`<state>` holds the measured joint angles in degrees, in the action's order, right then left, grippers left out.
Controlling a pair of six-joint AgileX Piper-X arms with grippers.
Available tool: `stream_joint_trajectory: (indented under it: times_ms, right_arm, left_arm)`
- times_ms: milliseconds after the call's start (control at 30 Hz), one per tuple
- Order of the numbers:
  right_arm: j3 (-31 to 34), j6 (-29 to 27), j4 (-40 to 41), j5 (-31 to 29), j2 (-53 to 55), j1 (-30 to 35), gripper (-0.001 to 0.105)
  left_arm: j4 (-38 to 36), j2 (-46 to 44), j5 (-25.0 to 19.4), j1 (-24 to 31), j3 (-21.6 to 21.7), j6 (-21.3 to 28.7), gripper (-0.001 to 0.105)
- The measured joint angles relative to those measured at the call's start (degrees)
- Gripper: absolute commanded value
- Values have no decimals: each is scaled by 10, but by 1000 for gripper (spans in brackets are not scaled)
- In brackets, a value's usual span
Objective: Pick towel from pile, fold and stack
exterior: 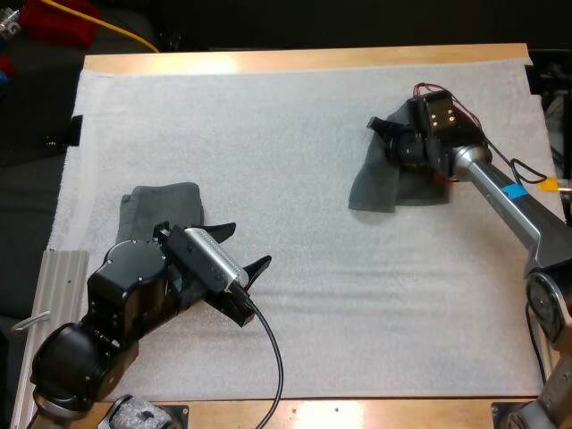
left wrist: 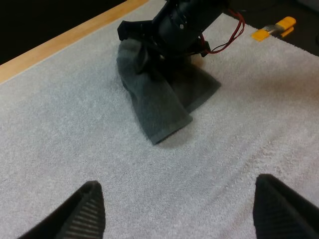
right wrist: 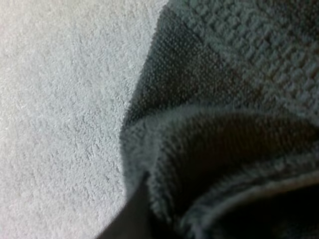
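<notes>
A crumpled dark grey-green towel [exterior: 380,183] lies at the right back of the white mat [exterior: 295,116]. My right gripper [exterior: 396,136] is shut on its upper part, so the cloth hangs from it with the lower end resting on the mat. The left wrist view shows that towel [left wrist: 157,104] draped below the right gripper [left wrist: 164,30]. Up close, the towel's folds [right wrist: 239,99] press against one black finger [right wrist: 130,219]. A flat folded towel [exterior: 161,206] lies at the left, beside my left gripper [exterior: 239,248], which stands open over bare mat [left wrist: 177,181].
A ribbed metal plate [exterior: 63,286] lies at the table's left edge beside my left arm. The wooden table edge [exterior: 304,59] runs along the far side. Open mat stretches between the two towels.
</notes>
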<state>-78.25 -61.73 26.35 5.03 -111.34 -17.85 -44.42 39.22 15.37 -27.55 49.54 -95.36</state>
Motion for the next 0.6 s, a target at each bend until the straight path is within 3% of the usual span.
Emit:
stream_joint_trajectory:
  times_ms: [233, 600]
  right_arm:
    - [0, -76, 1, -2, 28, 0, 0]
    - [0, -199, 53, -2, 178, -16, 0]
  left_arm:
    - [0, 0, 0, 0, 0, 0, 61]
    - [0, 0, 0, 0, 0, 0, 61]
